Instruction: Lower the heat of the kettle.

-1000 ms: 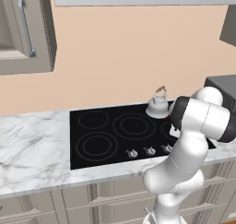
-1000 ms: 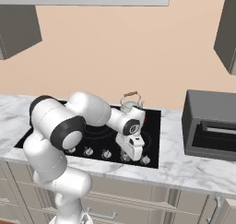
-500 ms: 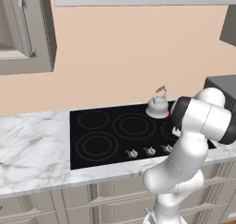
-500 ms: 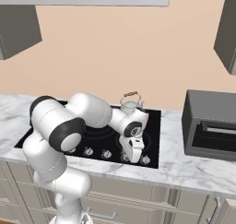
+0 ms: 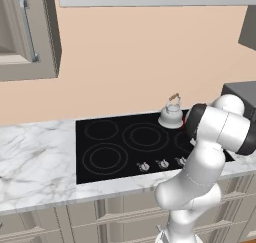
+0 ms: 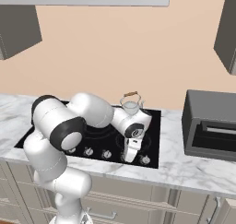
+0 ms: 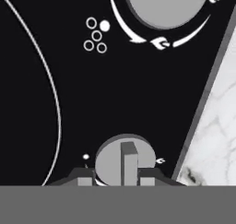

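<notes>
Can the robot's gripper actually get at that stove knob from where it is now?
Probably yes. In the hand view the gripper sits right at a grey knob, a fingertip on either side of its ridge, and nothing lies between them.

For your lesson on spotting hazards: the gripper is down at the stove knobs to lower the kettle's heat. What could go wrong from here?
1. The knobs sit in a close row; the gripper straddles one knob, possibly not the kettle's.
2. Turning the wrong way would raise heat.
3. The fingertips barely flank its ridge, so they may slip.
</notes>
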Motion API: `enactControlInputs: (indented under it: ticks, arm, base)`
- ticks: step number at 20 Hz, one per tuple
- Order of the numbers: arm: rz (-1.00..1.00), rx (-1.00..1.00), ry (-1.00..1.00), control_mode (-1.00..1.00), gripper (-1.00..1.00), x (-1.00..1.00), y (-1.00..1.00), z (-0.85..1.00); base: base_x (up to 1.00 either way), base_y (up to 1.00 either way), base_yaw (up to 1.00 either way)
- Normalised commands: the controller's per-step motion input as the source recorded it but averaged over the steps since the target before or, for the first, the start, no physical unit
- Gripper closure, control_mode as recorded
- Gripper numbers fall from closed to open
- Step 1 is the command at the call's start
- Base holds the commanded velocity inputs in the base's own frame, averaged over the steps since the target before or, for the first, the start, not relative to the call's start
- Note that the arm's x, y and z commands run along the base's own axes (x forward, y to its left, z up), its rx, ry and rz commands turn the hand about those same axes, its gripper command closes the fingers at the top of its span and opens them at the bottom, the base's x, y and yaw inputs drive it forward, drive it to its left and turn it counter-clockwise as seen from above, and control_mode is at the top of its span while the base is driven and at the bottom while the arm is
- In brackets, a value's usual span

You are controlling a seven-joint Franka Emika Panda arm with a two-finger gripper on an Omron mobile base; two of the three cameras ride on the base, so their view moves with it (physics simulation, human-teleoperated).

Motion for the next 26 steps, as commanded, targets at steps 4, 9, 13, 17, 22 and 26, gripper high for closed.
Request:
enactControlInputs:
  ticks: [4,9,13,17,22,26]
  arm:
    - [-0.31,0.0,0.02,-1.0,1.0,-0.06,0.0,-0.14]
    - [-0.28,-0.04,0.0,-1.0,1.0,-0.14,0.0,-0.24]
    - [-0.28,-0.14,0.0,-1.0,1.0,-0.08,0.0,-0.32]
    - [-0.21,-0.27,0.03,-1.0,1.0,-0.01,0.05,-0.31]
    - [-0.17,-0.27,0.05,-1.0,1.0,-0.01,0.05,-0.26]
    - [-0.17,-0.23,0.02,-1.0,1.0,-0.09,0.05,-0.28]
  base:
    - [0.0,0.0,0.0]
    - [0.0,0.0,0.0]
    - [0.0,0.0,0.0]
    - [0.0,0.0,0.0]
    - [0.0,0.0,0.0]
    - [0.0,0.0,0.0]
